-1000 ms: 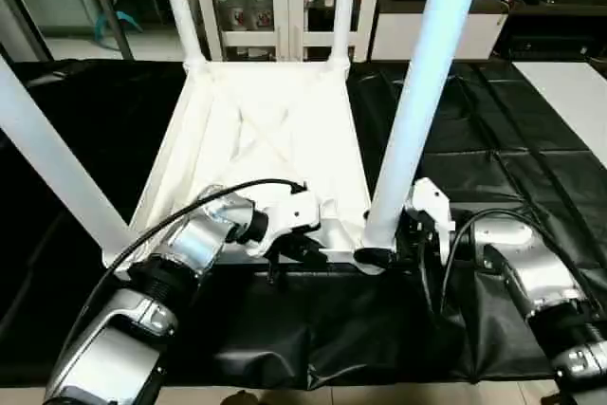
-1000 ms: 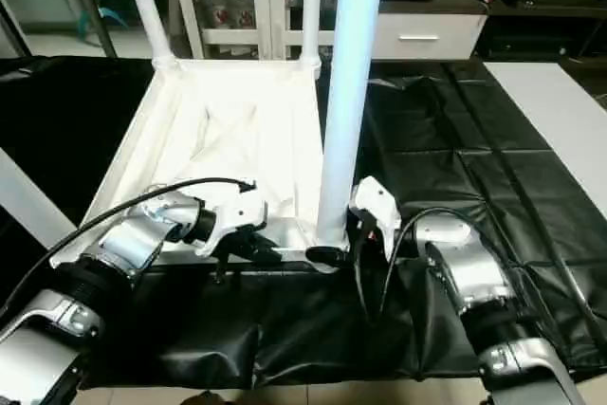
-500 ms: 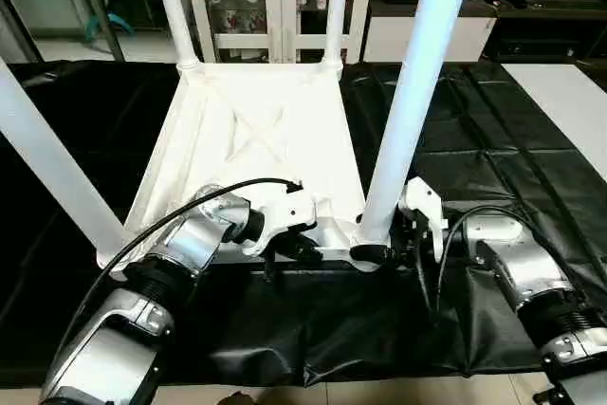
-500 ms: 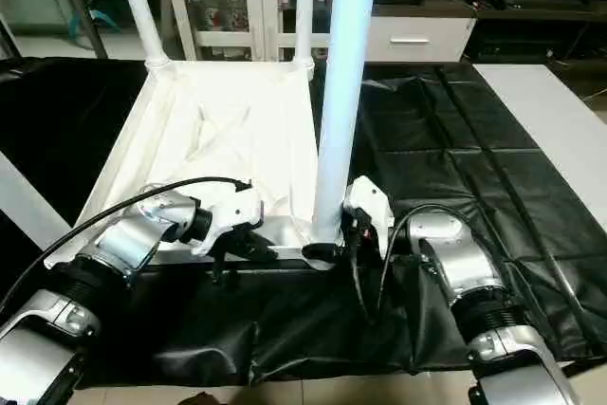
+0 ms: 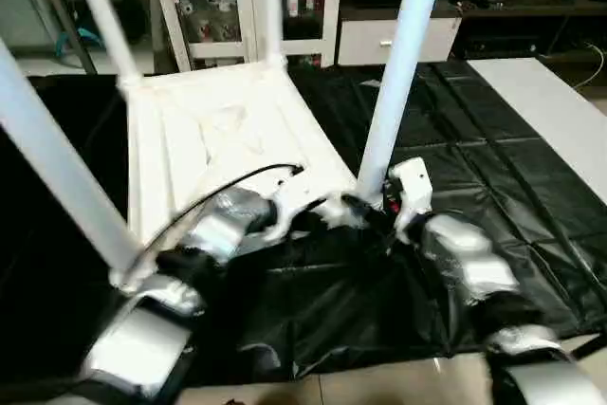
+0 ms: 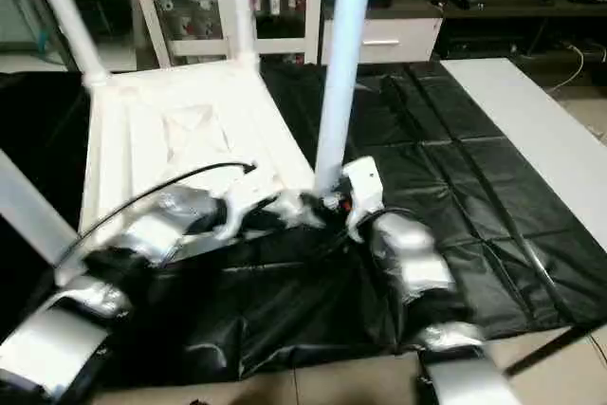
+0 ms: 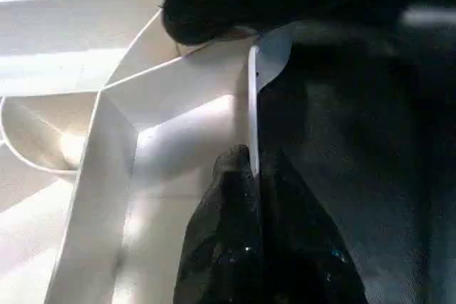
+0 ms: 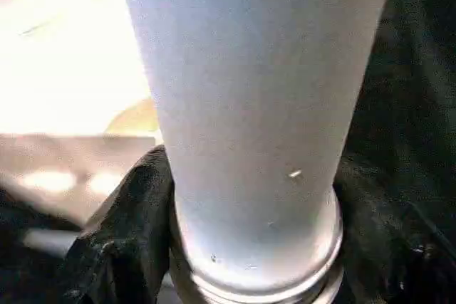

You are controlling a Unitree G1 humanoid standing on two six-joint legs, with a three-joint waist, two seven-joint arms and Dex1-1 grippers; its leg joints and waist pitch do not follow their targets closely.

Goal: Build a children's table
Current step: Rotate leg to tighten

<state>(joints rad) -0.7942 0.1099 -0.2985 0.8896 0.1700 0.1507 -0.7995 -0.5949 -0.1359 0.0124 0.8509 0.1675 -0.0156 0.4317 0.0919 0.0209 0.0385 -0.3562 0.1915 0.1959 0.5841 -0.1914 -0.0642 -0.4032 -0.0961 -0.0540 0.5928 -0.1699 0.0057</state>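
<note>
black sheeting, creased and slightly glossy, covers the big worktable [image 5: 493,187] i am working over; it hangs in folds at the near edge above a pale tiled floor [image 6: 360,381]. on my right a flat white board [image 5: 545,106] lies on the sheeting. behind the worktable i see a white glass-fronted cabinet [image 5: 237,2] with small things on its shelves, and a low white drawer unit [image 6: 375,40] next to it.

the children's table [image 5: 223,139] lies upside down on the sheeting, left of centre, all smooth white plastic. its square top shows raised ribs crossing on the underside and a rim round the edge. four long round legs stand up from the corners: two far ones, one at the near left, and the near right leg [image 5: 398,64], a plain tapering tube seated in a round socket.

my left gripper [image 7: 249,247] is pinched together on the thin rim of the top near that corner, one black finger on each side of the wall. my right gripper [image 8: 242,247] sits around the base of the near right leg, its black fingers [image 8: 117,240] on either side of the tube just above the socket collar; i cannot tell whether they press on it.
</note>
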